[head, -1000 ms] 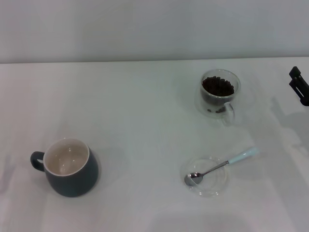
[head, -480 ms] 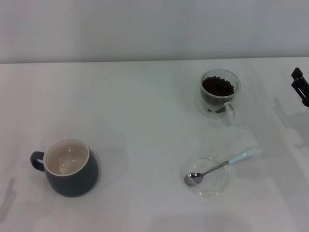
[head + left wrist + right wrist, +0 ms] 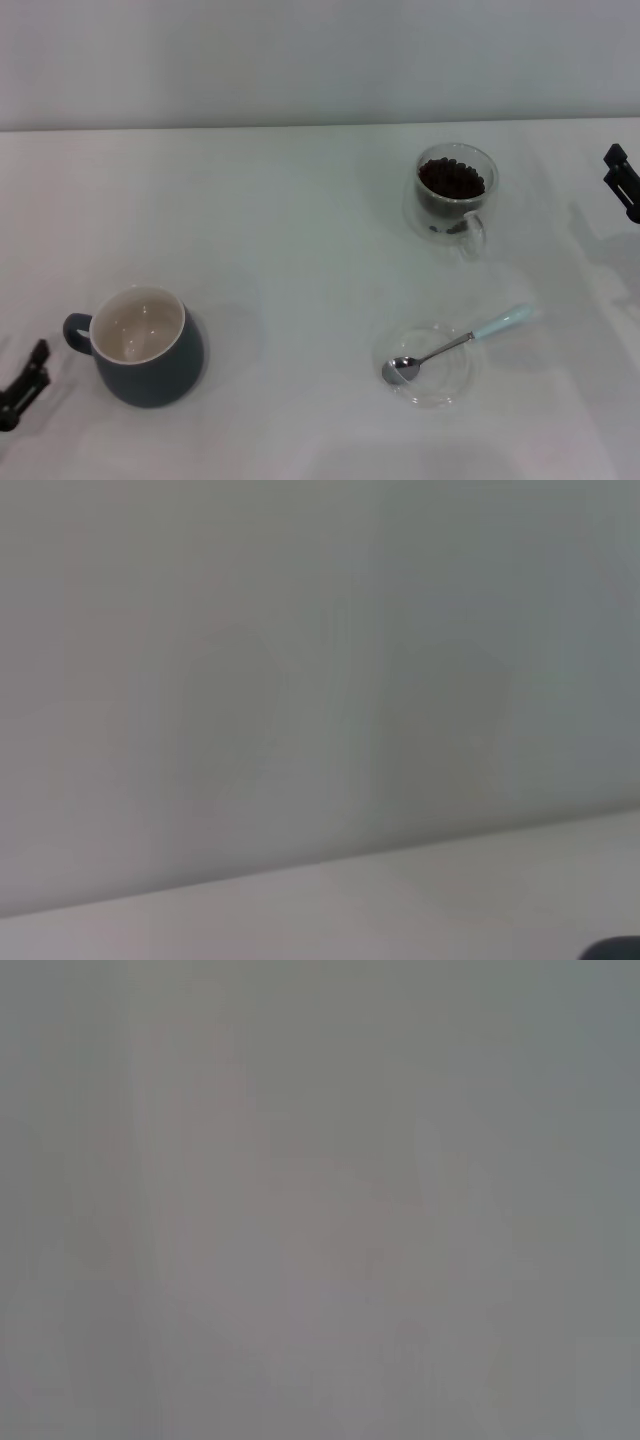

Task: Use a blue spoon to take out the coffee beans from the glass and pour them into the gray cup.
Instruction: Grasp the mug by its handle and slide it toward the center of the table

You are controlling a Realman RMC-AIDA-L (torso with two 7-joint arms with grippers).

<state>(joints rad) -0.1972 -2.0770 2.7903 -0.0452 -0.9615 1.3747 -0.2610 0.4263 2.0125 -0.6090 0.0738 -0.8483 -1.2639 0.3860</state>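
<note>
While both arms are sitting at the edges of the head view, nothing is being held. The left hand (image 3: 20, 388) is showing at 8 o'clock, just beside the gray cup (image 3: 140, 346); the right hand (image 3: 622, 182) at 3 o'clock. Cannot tell whether either is released or clenched. The glass (image 3: 452, 195), holding the coffee beans (image 3: 451, 178), is standing at 1 o'clock on the white surface (image 3: 290, 230). The blue spoon (image 3: 458, 344) is lying at 5 o'clock, bowl resting in a clear glass saucer (image 3: 424, 364), handle overhanging the rim.
</note>
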